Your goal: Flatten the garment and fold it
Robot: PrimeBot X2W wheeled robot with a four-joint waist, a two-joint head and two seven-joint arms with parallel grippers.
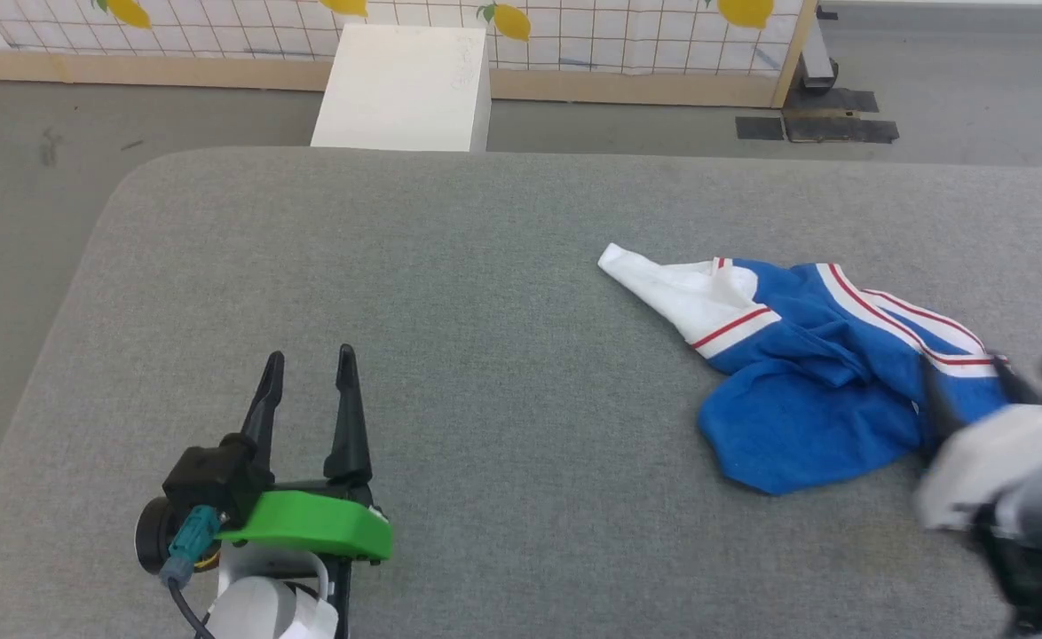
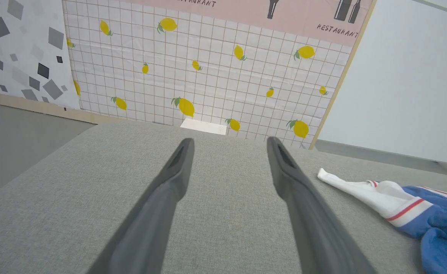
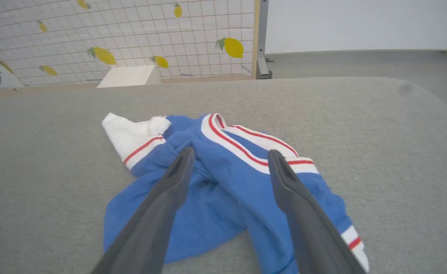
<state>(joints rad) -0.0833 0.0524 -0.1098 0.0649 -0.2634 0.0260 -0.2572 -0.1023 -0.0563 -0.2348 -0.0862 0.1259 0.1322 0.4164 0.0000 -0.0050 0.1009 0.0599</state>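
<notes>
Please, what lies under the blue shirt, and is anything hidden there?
The garment lies crumpled on the grey padded surface, which shows all around it. Its own folds overlap one another. Whether anything else lies beneath the cloth cannot be seen.

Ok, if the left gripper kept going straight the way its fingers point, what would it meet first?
Probably nothing nearby: the left gripper points across the bare grey cushion toward its far edge, with the white box beyond. The garment lies off to its right. Depth is unclear.
</notes>
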